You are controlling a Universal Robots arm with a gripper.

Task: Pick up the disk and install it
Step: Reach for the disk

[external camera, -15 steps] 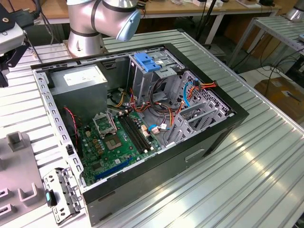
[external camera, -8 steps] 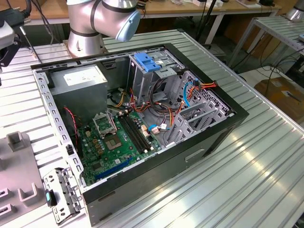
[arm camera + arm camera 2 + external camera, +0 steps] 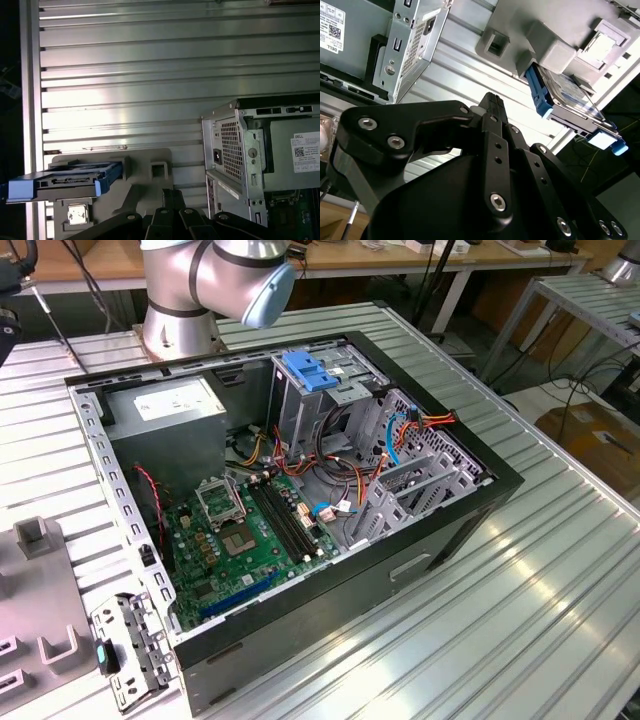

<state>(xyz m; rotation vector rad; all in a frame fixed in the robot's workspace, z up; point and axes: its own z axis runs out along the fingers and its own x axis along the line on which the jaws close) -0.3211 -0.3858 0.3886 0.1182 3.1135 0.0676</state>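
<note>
Gripper: closed on nothing, and we see it hovering over the ribbed bench.
Disk: sitting in the grey holder on the bench, blue rails showing, apart from the gripper.
Computer case: open on the bench, near the holder.

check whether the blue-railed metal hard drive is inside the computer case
Out: the blue-railed hard drive sits on a grey holder, outside the case.

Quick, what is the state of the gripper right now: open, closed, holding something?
Gripper: closed; it holds nothing. The disk sits in the grey holder, apart from it.
</note>
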